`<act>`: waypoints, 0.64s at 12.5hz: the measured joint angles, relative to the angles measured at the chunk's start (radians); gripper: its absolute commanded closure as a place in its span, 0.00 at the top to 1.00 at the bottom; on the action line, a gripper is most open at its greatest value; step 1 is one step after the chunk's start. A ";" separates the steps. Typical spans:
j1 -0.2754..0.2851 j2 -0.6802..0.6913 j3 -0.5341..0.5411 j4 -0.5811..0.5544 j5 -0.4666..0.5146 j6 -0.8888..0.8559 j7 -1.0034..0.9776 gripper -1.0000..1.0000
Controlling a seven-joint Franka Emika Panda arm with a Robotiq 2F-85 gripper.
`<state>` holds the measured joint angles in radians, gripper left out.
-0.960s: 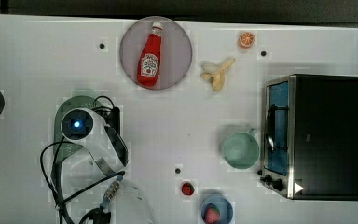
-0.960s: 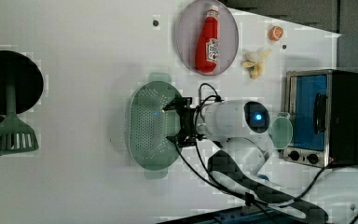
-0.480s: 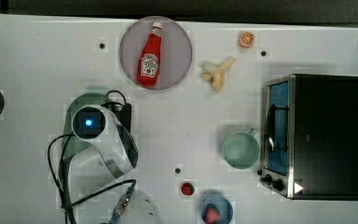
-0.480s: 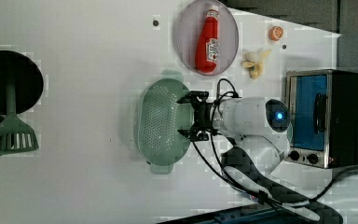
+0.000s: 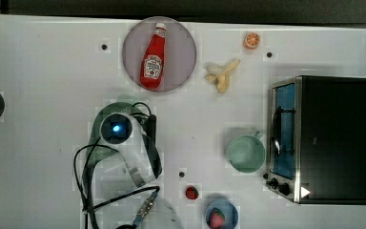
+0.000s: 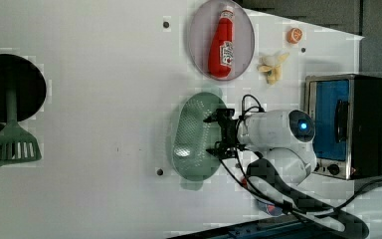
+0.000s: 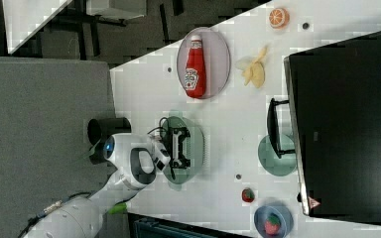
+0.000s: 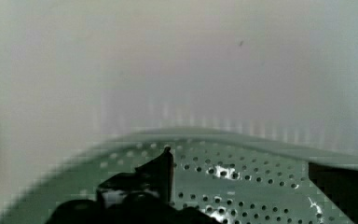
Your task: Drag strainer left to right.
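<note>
Now my tool (image 6: 218, 135) spread wide over strainer (image 6: 191, 134), mid-desk in left view, below ketchup plate (image 6: 199, 40). Light, stiff plastic, likely slides easily; drag it right with open fingers.

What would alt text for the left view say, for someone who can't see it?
A white robot arm holds its open gripper over a mint-green strainer on a white table. Above it a ketchup bottle lies on a grey plate; a toaster oven stands at the left view's right.
</note>
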<state>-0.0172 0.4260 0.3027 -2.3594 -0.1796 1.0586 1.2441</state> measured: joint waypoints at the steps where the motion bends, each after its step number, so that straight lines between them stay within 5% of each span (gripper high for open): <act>1: -0.005 0.001 -0.017 0.002 -0.005 -0.007 -0.019 1.00; 8: -0.022 -0.019 -0.129 -0.010 -0.025 0.011 -0.130 1.00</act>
<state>-0.0388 0.4067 0.1741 -2.3691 -0.2048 1.0693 1.1143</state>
